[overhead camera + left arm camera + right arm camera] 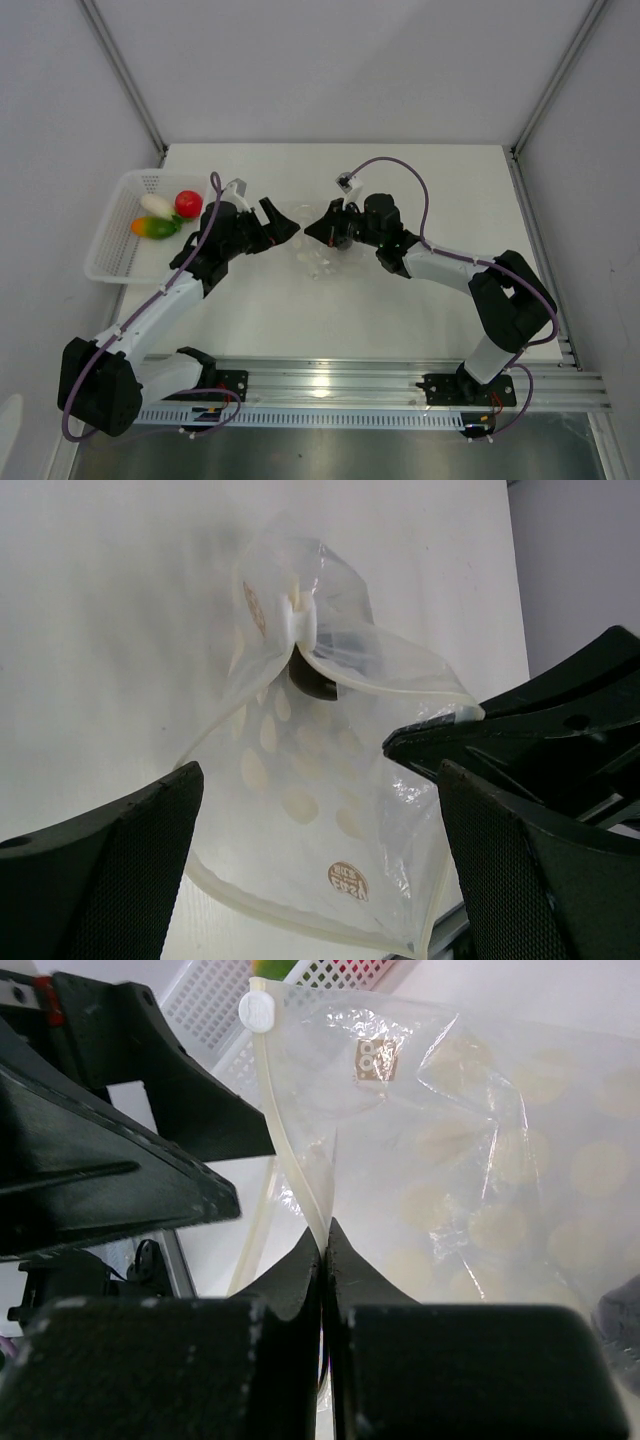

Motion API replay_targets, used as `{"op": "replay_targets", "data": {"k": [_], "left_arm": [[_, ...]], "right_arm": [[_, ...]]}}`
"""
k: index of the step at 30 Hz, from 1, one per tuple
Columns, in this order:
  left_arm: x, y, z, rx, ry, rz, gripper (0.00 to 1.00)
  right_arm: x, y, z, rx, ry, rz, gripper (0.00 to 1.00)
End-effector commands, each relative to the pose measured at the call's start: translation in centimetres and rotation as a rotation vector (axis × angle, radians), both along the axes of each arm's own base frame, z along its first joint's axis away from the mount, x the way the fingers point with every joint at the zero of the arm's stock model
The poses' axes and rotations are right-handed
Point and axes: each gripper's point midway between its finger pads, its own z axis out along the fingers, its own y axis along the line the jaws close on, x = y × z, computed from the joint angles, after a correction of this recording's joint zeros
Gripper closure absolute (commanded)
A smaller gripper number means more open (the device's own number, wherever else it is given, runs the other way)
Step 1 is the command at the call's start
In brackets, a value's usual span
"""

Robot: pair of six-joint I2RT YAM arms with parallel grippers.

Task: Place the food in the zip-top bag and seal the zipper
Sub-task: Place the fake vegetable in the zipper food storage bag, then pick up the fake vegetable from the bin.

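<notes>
The clear zip-top bag with pale printed spots is at the table's middle, held up off the surface. My right gripper is shut on its zipper edge, a little below the white slider. My left gripper is open and empty just left of the bag. In the left wrist view the bag hangs just beyond my open fingers, and my right gripper pinches its rim. One dark piece of food is in the bag; the rest lies in the white basket: a red tomato, a white piece and an orange-and-green piece.
The white perforated basket sits at the table's left edge, behind my left arm. Grey walls enclose the table on the left, back and right. A metal rail runs along the near edge.
</notes>
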Motion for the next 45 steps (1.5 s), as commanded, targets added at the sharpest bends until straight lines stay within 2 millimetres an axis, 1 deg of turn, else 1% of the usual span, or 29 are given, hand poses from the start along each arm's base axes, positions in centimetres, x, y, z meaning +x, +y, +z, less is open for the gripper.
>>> {"op": "replay_targets", "data": {"k": [1,2,3,4,7,9,10,11,13,14,16,17,19,20,25,27,28,31,32,35,36,37,38,39,40,41,42,43,45], "left_arm": [[0.7,1.1,4.1,0.049,-0.110,0.040,0.00],[0.9,1.4,5.3,0.053,-0.134,0.054,0.00],[0.8,1.9,5.3,0.072,-0.134,0.062,0.00],[0.8,2.5,6.1,0.078,-0.159,0.087,0.00],[0.9,4.1,6.9,0.093,-0.171,0.148,0.01],[1.4,6.3,7.6,0.099,-0.176,0.237,0.01],[1.4,7.2,7.4,0.103,-0.154,0.270,0.01],[1.9,8.9,7.4,0.088,-0.127,0.339,0.01],[1.9,10.7,6.6,0.072,-0.059,0.396,0.01],[2.3,11.9,6.5,0.032,-0.030,0.423,0.01],[2.5,13.1,6.1,-0.005,0.001,0.459,0.00],[2.8,15.0,5.9,-0.039,0.018,0.524,0.01],[3.0,16.1,5.2,-0.079,0.051,0.558,0.01],[3.2,17.4,4.9,-0.108,0.066,0.610,0.01],[4.0,21.8,3.7,-0.150,0.118,0.820,0.01],[4.4,23.2,3.8,-0.170,0.127,0.891,0.01],[4.9,24.4,3.8,-0.169,0.129,0.947,0.01],[5.8,25.6,3.5,-0.169,0.134,0.997,0.01],[6.4,26.4,3.1,-0.183,0.153,1.024,0.01],[7.2,27.7,2.1,-0.220,0.203,1.072,0.01],[8.4,28.1,2.1,-0.221,0.215,1.072,0.01],[8.8,28.3,1.8,-0.221,0.233,1.072,0.01],[8.6,28.7,0.7,-0.218,0.283,1.086,0.01],[9.7,29.0,0.8,-0.219,0.297,1.090,0.00],[9.8,29.3,0.2,-0.216,0.326,1.100,0.01],[9.5,29.5,-0.8,-0.215,0.380,1.126,0.00],[10.2,29.8,-0.2,-0.222,0.381,1.133,0.00],[10.5,29.9,-1.8,-0.218,0.428,1.140,0.01],[11.1,30.0,-2.5,-0.232,0.462,1.145,0.01]], "right_arm": [[0.7,-0.2,0.8,0.021,-0.048,-0.021,1.00],[0.8,-0.3,0.9,0.022,-0.048,-0.026,1.00],[0.8,-0.3,0.8,0.021,-0.049,-0.026,1.00],[0.8,-0.3,0.7,0.018,-0.046,-0.027,1.00],[1.0,-0.5,0.5,0.012,-0.047,-0.036,1.00],[1.2,-0.7,0.3,0.010,-0.044,-0.040,1.00],[1.1,-0.7,0.2,0.009,-0.043,-0.040,1.00],[1.2,-0.7,0.1,0.006,-0.044,-0.043,1.00],[1.4,-0.8,0.0,0.002,-0.042,-0.047,1.00],[1.5,-1.0,0.0,-0.001,-0.044,-0.053,1.00],[1.5,-1.0,-0.1,-0.003,-0.041,-0.054,1.00],[1.6,-1.0,-0.2,-0.004,-0.040,-0.054,1.00],[1.6,-1.0,-0.5,-0.007,-0.036,-0.054,1.00],[1.7,-1.0,-0.5,-0.008,-0.035,-0.053,1.00],[1.9,-1.0,-0.9,-0.006,-0.028,-0.051,1.00],[1.8,-0.9,-0.8,-0.005,-0.029,-0.049,1.00],[1.9,-0.9,-1.0,-0.006,-0.025,-0.049,1.00],[2.0,-0.9,-1.1,-0.009,-0.026,-0.050,1.00],[2.1,-1.0,-1.2,-0.010,-0.025,-0.052,1.00],[2.1,-1.0,-1.3,-0.010,-0.026,-0.050,1.00],[2.2,-1.1,-1.4,-0.011,-0.025,-0.052,1.00],[2.3,-1.1,-1.3,-0.008,-0.026,-0.055,1.00],[2.3,-1.2,-1.4,-0.009,-0.025,-0.055,1.00],[2.3,-1.2,-1.4,-0.009,-0.022,-0.055,1.00],[2.5,-1.3,-1.4,-0.009,-0.023,-0.058,1.00],[2.5,-1.2,-1.4,-0.008,-0.022,-0.057,1.00],[2.5,-1.2,-1.5,-0.008,-0.019,-0.056,1.00],[2.6,-1.2,-1.5,-0.005,-0.020,-0.056,1.00],[2.6,-1.1,-1.5,-0.006,-0.020,-0.053,1.00]]}}
